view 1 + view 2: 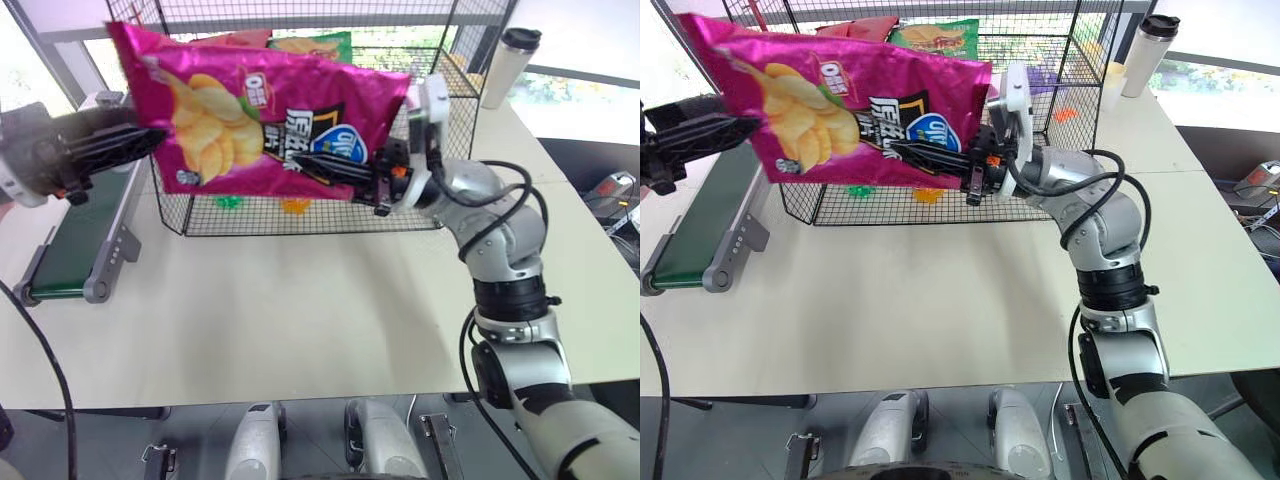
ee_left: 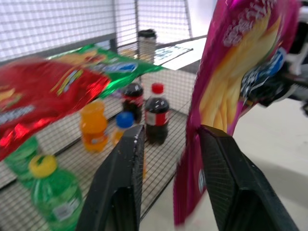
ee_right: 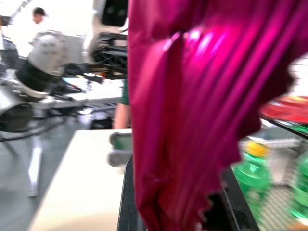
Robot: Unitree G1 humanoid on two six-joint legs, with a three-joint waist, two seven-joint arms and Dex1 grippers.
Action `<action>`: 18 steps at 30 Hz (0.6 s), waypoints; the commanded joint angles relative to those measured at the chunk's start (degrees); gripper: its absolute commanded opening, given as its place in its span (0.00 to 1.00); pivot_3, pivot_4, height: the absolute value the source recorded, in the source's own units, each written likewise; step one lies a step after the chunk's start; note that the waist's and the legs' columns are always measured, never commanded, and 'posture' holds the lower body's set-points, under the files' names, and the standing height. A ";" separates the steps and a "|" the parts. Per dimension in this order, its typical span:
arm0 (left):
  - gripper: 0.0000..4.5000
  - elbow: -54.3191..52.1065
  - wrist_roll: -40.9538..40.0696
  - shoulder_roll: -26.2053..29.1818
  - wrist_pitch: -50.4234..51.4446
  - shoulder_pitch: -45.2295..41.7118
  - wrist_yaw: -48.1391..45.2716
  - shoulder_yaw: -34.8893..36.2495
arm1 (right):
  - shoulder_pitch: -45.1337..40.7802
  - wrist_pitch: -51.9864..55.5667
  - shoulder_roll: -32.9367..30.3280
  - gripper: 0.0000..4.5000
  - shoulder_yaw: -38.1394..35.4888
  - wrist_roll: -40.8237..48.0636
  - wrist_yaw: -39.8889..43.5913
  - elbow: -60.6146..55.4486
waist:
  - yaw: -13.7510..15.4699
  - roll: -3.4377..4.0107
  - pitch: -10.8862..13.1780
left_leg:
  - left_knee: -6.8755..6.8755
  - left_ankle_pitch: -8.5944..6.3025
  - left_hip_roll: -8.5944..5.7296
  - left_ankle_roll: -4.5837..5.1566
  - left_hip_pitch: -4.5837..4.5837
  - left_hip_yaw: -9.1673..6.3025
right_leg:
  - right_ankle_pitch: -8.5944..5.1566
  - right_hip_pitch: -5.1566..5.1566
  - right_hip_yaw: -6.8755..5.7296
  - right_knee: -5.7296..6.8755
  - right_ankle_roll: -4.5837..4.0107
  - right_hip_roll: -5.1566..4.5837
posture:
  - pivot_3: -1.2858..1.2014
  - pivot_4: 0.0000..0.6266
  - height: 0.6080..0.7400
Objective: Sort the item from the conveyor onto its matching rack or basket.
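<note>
The pink bag (image 3: pixel 192 110) hangs pinched between the right gripper's (image 3: pixel 185 211) fingers; green bottles (image 3: pixel 252 175) sit behind.

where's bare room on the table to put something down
Bare: the white table in front of the black wire rack, between the conveyor and the right arm. Crowded: the rack's upper tier with chip bags, its lower tier with bottles.

Head stereo pair looks down over the table (image 1: pixel 300 320); left wrist camera faces the rack (image 1: pixel 300 215) closely, the right one the pink bag.
</note>
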 commanded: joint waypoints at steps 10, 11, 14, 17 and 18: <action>0.39 -12.10 -0.05 -18.28 -1.43 -1.86 19.43 -7.28 | 7.84 7.50 -20.52 0.00 -18.11 -2.21 -16.47 -19.97 | 0.94 -0.05 -0.02 | 0.06 0.00 -0.07 0.00 -0.03 0.03 | 0.00 0.04 0.01 -0.05 0.03 -0.11 | 0.52 0.24 1.00; 0.39 -13.25 1.19 -20.01 -1.84 -1.84 21.14 -9.02 | 8.04 6.70 -22.22 0.00 -18.89 -3.65 -17.15 -19.64 | 1.14 -0.04 -0.02 | 0.08 0.00 -0.09 0.00 -0.04 0.04 | -0.01 0.04 0.03 -0.05 0.05 -0.12 | 0.52 0.24 1.00; 0.39 -15.22 8.35 -23.22 -5.40 -2.22 24.41 -14.65 | 7.28 -1.61 -25.78 0.00 -15.71 -14.33 -20.39 -14.83 | 1.19 -0.08 -0.03 | 0.13 0.00 -0.11 0.00 -0.04 0.09 | -0.01 0.05 0.08 -0.06 0.05 -0.11 | 0.52 0.24 1.00; 0.39 -15.97 10.96 -26.15 -6.97 -2.57 26.70 -17.16 | 5.17 -11.33 -27.32 0.00 -9.20 -26.25 -24.09 -7.47 | 0.60 -0.07 -0.03 | 0.09 0.00 -0.10 0.01 0.08 0.23 | -0.01 0.05 0.20 -0.05 0.03 -0.08 | 0.52 0.24 1.00; 0.39 -16.39 11.72 -26.95 -7.43 -2.23 27.10 -17.92 | 4.12 -14.29 -26.86 0.00 -7.18 -29.32 -25.29 -4.46 | 0.52 -0.07 -0.03 | 0.07 0.00 -0.09 0.01 0.11 0.24 | -0.02 0.05 0.23 -0.05 0.03 -0.06 | 0.52 0.24 1.00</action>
